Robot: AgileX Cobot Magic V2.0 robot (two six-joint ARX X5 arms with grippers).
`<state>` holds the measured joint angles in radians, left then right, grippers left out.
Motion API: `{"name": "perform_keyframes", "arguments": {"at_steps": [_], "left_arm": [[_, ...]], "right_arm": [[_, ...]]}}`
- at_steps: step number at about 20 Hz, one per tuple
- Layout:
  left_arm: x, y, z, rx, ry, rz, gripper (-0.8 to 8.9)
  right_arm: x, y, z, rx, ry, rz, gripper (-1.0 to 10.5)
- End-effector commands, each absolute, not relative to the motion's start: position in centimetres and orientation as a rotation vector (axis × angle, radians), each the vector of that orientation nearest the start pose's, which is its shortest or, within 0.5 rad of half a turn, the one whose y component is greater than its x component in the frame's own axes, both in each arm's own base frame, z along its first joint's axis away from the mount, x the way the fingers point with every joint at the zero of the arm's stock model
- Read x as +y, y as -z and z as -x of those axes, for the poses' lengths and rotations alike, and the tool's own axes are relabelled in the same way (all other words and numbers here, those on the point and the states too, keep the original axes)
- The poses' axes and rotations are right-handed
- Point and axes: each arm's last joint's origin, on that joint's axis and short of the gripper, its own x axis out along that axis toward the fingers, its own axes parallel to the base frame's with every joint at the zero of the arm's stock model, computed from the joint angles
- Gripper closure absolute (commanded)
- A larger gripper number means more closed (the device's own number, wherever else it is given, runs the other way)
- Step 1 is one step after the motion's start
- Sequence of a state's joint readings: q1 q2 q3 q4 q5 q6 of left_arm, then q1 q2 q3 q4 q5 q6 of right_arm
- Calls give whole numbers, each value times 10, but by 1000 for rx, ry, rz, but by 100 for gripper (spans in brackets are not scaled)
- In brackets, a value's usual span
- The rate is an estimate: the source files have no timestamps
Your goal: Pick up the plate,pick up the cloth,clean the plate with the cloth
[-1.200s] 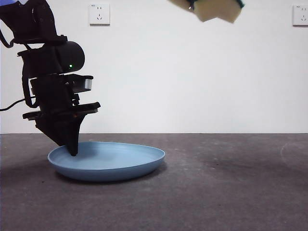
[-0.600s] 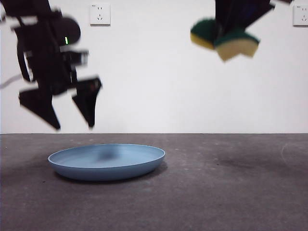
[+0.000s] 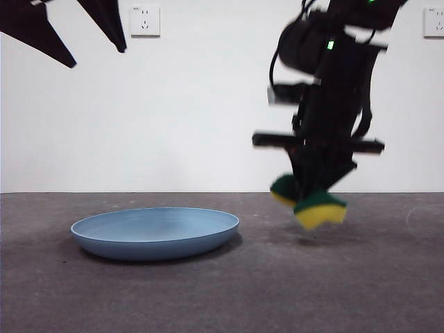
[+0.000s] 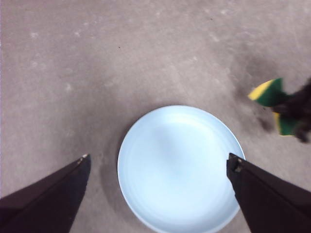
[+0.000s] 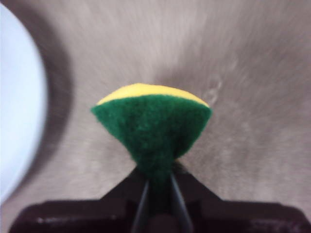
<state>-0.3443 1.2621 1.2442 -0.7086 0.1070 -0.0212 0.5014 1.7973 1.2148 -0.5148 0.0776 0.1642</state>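
The light-blue plate point(image 3: 155, 232) lies flat on the grey table, left of centre; it also shows in the left wrist view point(image 4: 180, 167) and at the edge of the right wrist view point(image 5: 17, 121). My left gripper point(image 3: 94, 48) is open and empty, high above the plate at the top left; in its own view the gripper point(image 4: 160, 162) spans the plate from far above. My right gripper point(image 3: 316, 191) is shut on the cloth point(image 3: 312, 203), a yellow and green sponge squeezed into a fold, low over the table right of the plate. The sponge also shows in the right wrist view point(image 5: 153, 126) and the left wrist view point(image 4: 272, 99).
Two wall sockets point(image 3: 143, 19) point(image 3: 433, 21) sit on the white back wall. The grey table point(image 3: 277, 298) stretches in front of and right of the plate.
My left gripper let go of the plate's rim and rose to the top left, jaws open. My right gripper came down with the sponge from the top to just above the table.
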Motion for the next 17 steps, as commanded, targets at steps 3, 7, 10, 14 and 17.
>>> {"name": "perform_keyframes", "arguments": {"at_steps": [3, 7, 10, 14, 17], "left_arm": [[-80, -324, -209, 719, 418, -34, 346], [-70, -304, -182, 728, 414, -24, 346], [-67, -303, -173, 731, 412, -18, 346], [-67, -304, -172, 730, 412, -18, 346], [-67, -304, -172, 729, 412, -18, 346]], "right_arm": [[173, -166, -324, 1123, -297, 208, 962], [173, -166, -325, 1114, -304, 214, 729], [169, -166, -326, 1118, -294, 210, 289], [169, -168, -325, 1121, -294, 210, 278], [166, -180, -319, 1122, -294, 210, 281]]}}
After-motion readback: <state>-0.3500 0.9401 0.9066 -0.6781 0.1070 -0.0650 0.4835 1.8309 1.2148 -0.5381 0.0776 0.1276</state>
